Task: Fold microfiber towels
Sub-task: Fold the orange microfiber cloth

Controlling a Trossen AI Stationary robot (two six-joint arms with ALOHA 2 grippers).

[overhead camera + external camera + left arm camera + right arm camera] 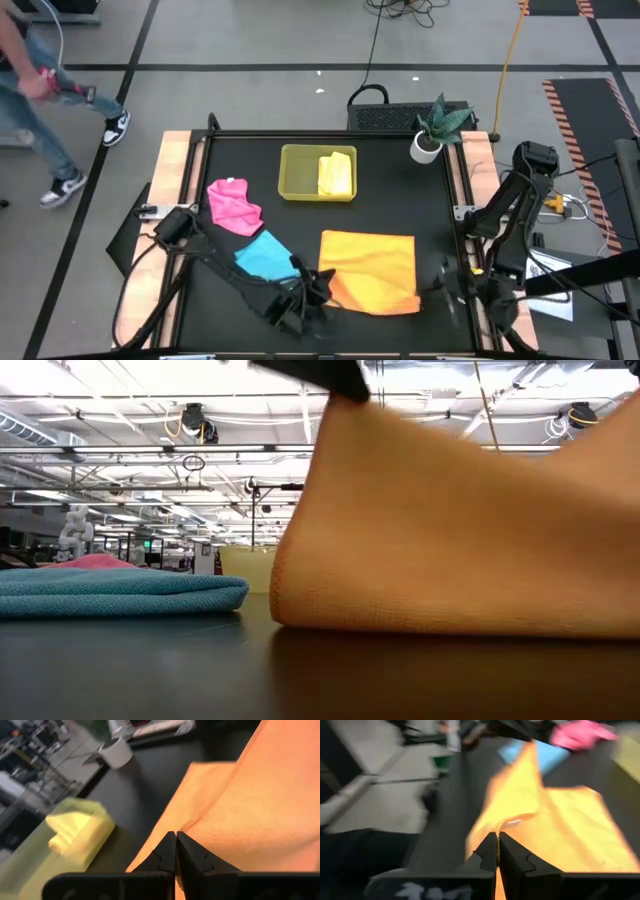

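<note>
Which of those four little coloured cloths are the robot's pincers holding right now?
The orange microfiber towel: the left gripper and right gripper are both shut on its edge. The pink, blue and yellow ones lie untouched.

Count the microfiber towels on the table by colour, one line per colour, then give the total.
Orange towel: 1
Sky blue towel: 1
Pink towel: 1
Yellow towel, folded in the tray: 1
Total: 4 towels
</note>
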